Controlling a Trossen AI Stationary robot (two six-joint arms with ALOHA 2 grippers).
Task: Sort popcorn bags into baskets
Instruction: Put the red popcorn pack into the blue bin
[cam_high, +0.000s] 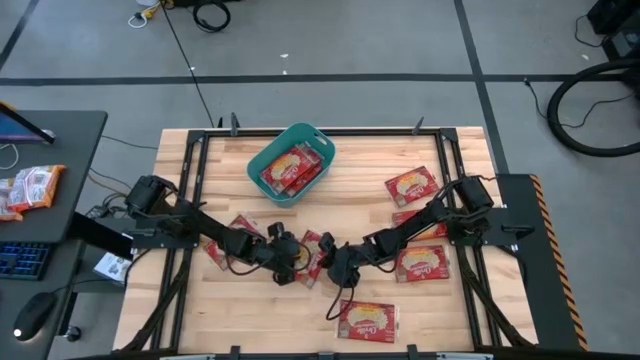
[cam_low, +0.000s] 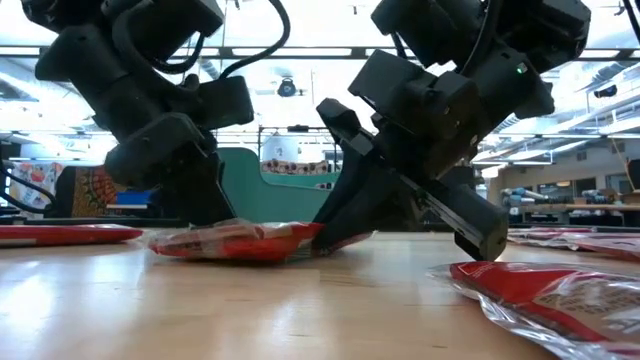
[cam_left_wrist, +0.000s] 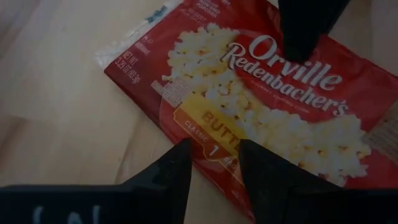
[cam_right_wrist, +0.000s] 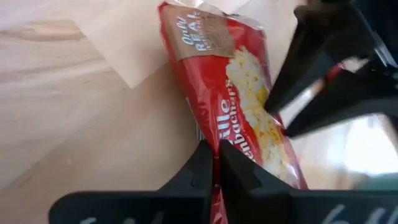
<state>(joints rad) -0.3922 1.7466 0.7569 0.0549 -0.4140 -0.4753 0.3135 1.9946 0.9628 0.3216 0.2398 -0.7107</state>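
Looking straight down, both arms reach to the middle of the wooden table (cam_high: 230, 320), where the left gripper (cam_high: 288, 258) and the right gripper (cam_high: 335, 262) meet from either side over one popcorn bag (cam_high: 313, 248). The teal basket (cam_high: 262, 158) sits well apart toward the far edge with a couple of red bags (cam_high: 293, 170) inside, and more loose bags (cam_high: 411, 185) lie flat on the right half and near the front edge. From table height, the shared bag (cam_low: 245, 240) is tilted, its edge at the right gripper raised off the wood, with the dark gripper bodies at both its ends, the basket (cam_low: 275, 195) standing behind. In the left wrist view, the left gripper (cam_left_wrist: 214, 155) has its fingers slightly parted at the bag's (cam_left_wrist: 249, 93) edge, seemingly resting on it rather than pinching it, though this is hard to judge. In the right wrist view, the right gripper (cam_right_wrist: 214, 152) has its fingers closed tight on the bag's (cam_right_wrist: 230, 93) edge, the packet bunched up between them.
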